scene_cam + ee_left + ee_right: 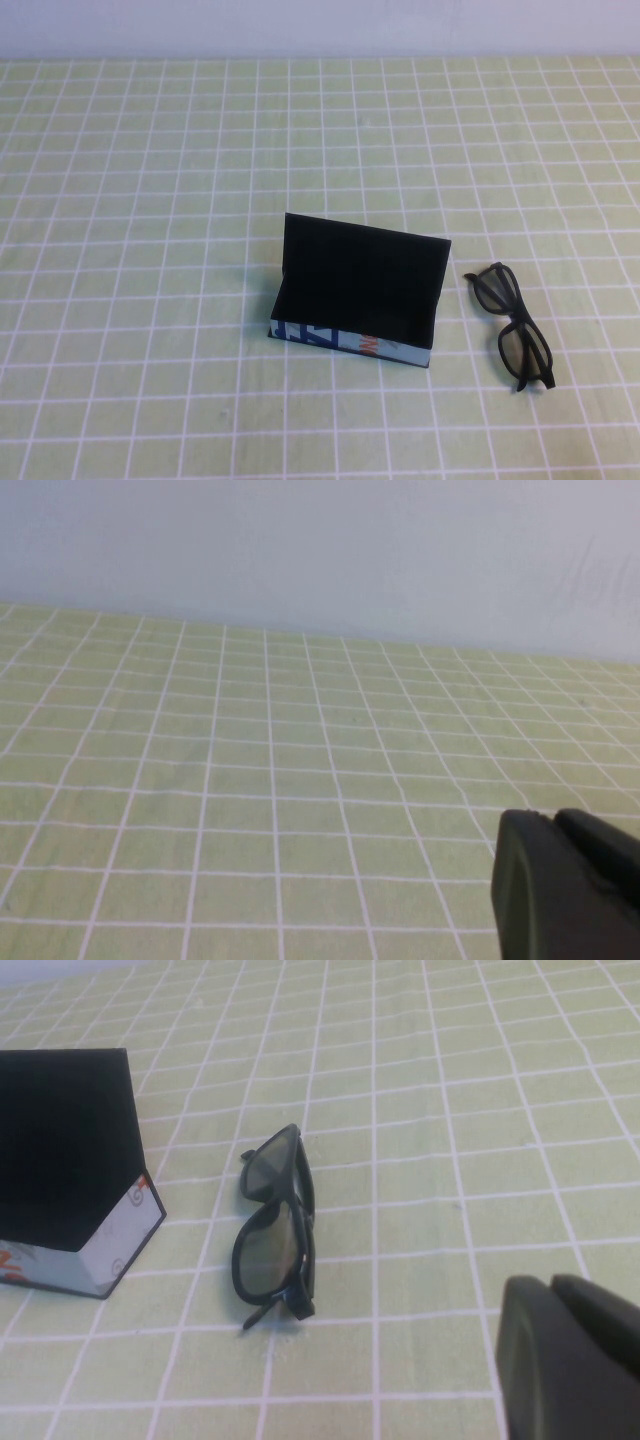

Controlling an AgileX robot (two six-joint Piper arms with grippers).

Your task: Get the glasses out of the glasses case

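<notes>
Right gripper (pixel 570 1360) first: we only catch its dark fingers at the edge of the right wrist view, pressed together with nothing between them, so it's closed and empty. It hangs above the cloth, near the glasses but apart from them.

Our glasses (pixel 515 326) are out of the case, lying folded on the tablecloth (pixel 140 250) just to the right of it, not touching. Lenses look dark grey, frame's thick and black. In the right wrist view the glasses (pixel 275 1226) sit right beside the case's short end, with a narrow strip of cloth between them.

Next out, the case (pixel 360 290) sits around the middle of the table with its black lid standing up at the back, so it's wide open. We see a black inside and nothing in it. Its near side is light blue with dark blue and orange print.

Left gripper (pixel 565 885) shows only as a dark shape in a corner of its own wrist view, over bare green checked cloth; it's closed and empty. Neither arm appears in the high view.
</notes>
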